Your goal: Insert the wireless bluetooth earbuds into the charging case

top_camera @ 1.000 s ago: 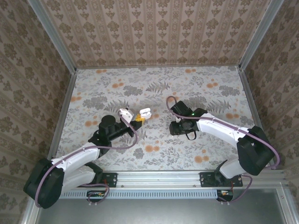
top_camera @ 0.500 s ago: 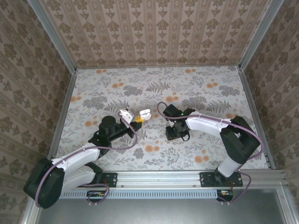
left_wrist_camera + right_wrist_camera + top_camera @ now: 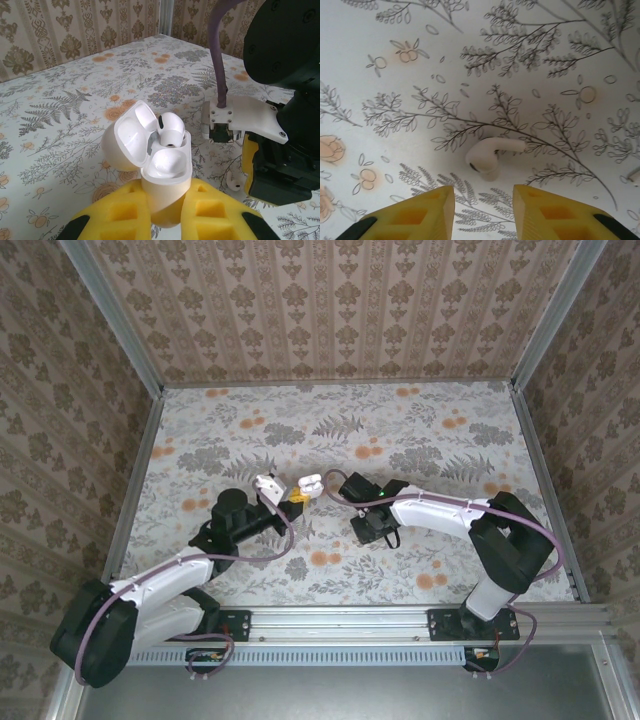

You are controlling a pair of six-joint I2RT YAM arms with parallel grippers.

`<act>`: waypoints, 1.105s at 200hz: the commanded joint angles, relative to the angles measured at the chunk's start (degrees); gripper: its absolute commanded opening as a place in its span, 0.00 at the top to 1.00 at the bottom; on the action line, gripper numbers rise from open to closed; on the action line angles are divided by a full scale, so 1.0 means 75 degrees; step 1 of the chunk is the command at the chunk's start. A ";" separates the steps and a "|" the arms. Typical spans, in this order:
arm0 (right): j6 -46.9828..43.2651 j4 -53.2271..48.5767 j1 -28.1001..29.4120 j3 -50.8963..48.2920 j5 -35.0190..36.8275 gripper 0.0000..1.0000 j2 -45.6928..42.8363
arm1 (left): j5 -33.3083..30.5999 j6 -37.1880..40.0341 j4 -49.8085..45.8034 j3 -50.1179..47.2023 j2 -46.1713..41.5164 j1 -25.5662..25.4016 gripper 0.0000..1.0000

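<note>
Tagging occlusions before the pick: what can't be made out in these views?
Top external: loose white stemmed plastic earbud hidden beneath the right gripper.
Left wrist: glossy white hinged charging case's base hidden between the left gripper's yellow pads.
Right wrist: small white object cut off by the right edge.

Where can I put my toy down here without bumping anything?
The far half of the table, up to the back wall, is bare; so is the near strip by the rail. The middle is crowded: charging case, left gripper, right gripper, loose earbud.
</note>
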 commanded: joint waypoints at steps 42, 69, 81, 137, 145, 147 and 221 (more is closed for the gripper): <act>-0.0362 0.0392 0.0244 0.0013 0.0534 0.66 0.0094 | -0.0007 -0.0011 0.0063 -0.0044 -0.0195 0.0052 1.00; -0.0389 0.0354 0.0273 0.0057 0.0697 0.66 0.0321 | 0.0004 -0.0033 0.0051 -0.0045 -0.0218 0.0046 1.00; -0.0418 0.0357 0.0302 0.0057 0.0778 0.67 0.0362 | 0.0005 -0.0043 0.0036 -0.0050 -0.0227 0.0052 1.00; -0.0518 0.0427 0.0369 0.0042 0.0990 0.67 0.0615 | 0.0016 -0.0021 0.0045 0.0016 -0.0172 0.0052 1.00; -0.0524 0.0444 0.0375 0.0040 0.1005 0.68 0.0668 | 0.0016 -0.0027 0.0041 0.0017 -0.0171 0.0053 1.00; -0.0523 0.0451 0.0378 0.0046 0.1006 0.68 0.0684 | 0.0016 -0.0022 0.0040 0.0017 -0.0171 0.0050 1.00; -0.0524 0.0448 0.0411 0.0133 0.1243 0.82 0.0763 | 0.0040 -0.0029 0.0016 0.0040 -0.0171 0.0047 1.00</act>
